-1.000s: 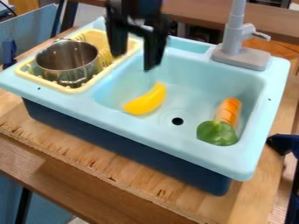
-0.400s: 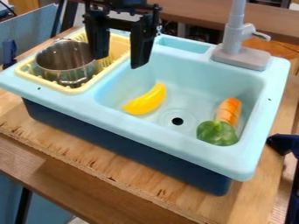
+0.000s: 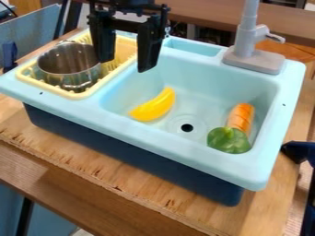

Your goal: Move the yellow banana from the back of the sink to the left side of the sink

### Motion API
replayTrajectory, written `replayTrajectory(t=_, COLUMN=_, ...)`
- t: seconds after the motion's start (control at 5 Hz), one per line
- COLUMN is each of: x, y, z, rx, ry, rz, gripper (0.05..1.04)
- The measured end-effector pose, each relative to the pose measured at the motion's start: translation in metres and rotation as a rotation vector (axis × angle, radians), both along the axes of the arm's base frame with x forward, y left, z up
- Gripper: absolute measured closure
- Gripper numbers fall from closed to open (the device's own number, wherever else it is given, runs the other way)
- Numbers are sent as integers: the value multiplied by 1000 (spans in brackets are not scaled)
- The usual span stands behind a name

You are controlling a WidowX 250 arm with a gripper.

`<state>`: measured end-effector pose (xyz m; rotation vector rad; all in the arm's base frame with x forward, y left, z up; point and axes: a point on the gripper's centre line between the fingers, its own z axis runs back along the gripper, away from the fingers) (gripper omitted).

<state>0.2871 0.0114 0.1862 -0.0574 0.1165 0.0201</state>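
Observation:
The black gripper (image 3: pixel 126 65) hangs open above the divide between the yellow drying rack (image 3: pixel 77 95) and the sink basin, with nothing between its fingers. Its left finger is close to the right rim of the metal pot (image 3: pixel 70 65), which stands in the rack. A yellow banana (image 3: pixel 154 106) lies in the left part of the light blue sink (image 3: pixel 161 148). At the basin's right side, an orange carrot (image 3: pixel 241 117) lies with its lower end against or behind a green pepper (image 3: pixel 228 140).
A grey faucet (image 3: pixel 246 44) rises from the sink's back right corner. The sink stands on a wooden board (image 3: pixel 117 177). Dark blue parts (image 3: pixel 298 152) show at the right edge.
Compared with the earliest frame, the gripper has moved a little to the left. It has kept still since the second frame, and the objects have not moved.

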Motion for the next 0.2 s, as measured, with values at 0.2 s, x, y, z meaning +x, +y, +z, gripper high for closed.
replayTrajectory(t=0.2, x=0, y=0, z=0, rx=0, ry=0, rz=1, gripper=84)
